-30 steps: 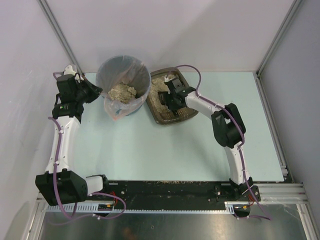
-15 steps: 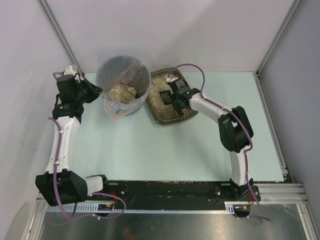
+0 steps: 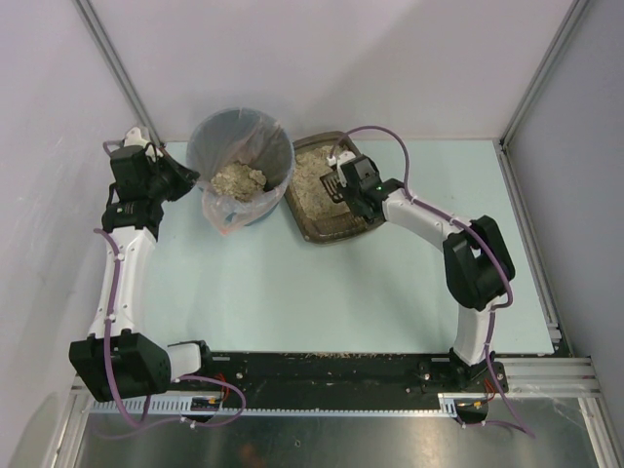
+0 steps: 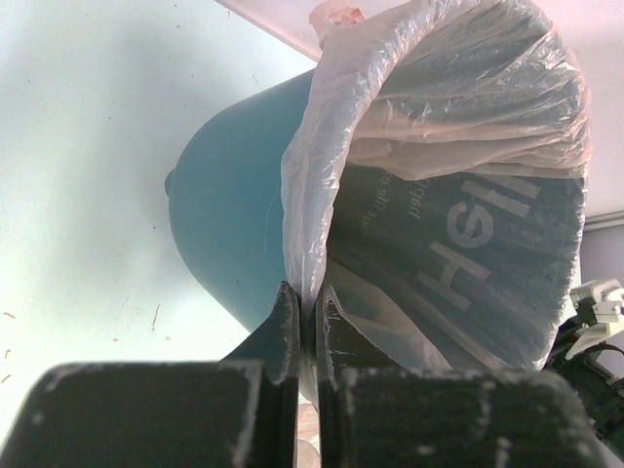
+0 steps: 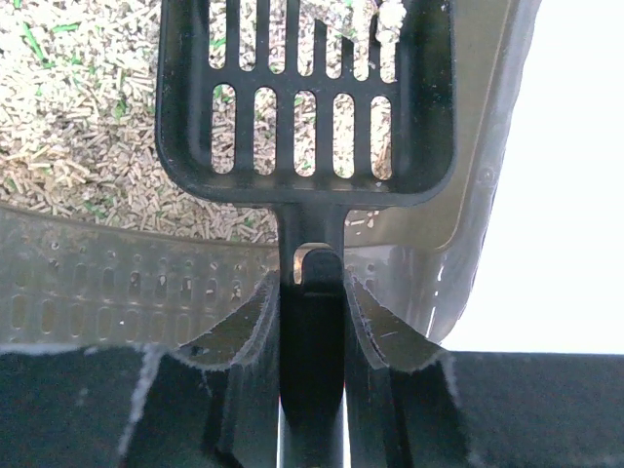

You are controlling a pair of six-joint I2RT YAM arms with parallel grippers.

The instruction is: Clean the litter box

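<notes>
Litter (image 3: 239, 181) lies in the bin (image 3: 193, 156), more in the litter box (image 3: 292, 205); my right claw (image 5: 312, 285) grips the scoop (image 5: 307, 77), my left claw (image 4: 307, 304) the bag (image 4: 439, 97).

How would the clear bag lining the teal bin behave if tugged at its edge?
The bag looks thin and wrinkled, so it would probably crumple rather than hold shape. It drapes loosely over the bin rim, so a tug might slip it off. The litter inside likely anchors it.
</notes>
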